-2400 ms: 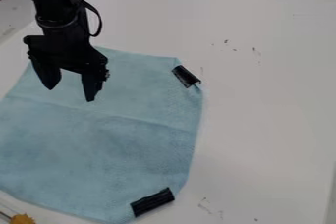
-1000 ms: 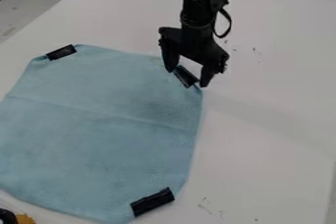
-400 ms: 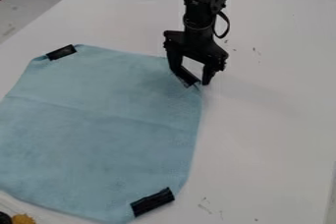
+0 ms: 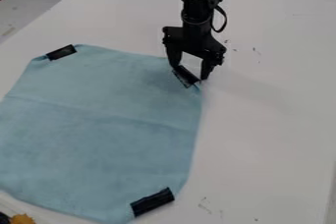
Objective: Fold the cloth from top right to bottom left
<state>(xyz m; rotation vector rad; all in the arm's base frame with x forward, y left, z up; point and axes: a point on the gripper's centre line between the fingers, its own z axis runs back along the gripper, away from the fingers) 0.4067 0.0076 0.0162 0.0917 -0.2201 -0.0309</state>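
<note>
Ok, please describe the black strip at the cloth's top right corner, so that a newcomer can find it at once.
On the white table lies a light blue cloth. At its upper right corner sits a short, slanting black strip. Of the three strips, only this one has the robot's hand at it.

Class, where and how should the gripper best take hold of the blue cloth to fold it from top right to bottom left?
Probably by the black strip at the top right corner, coming down from above with a finger either side. The cloth lies nearly flat, offering little edge to pinch, and the strip looks stiffer.
</note>
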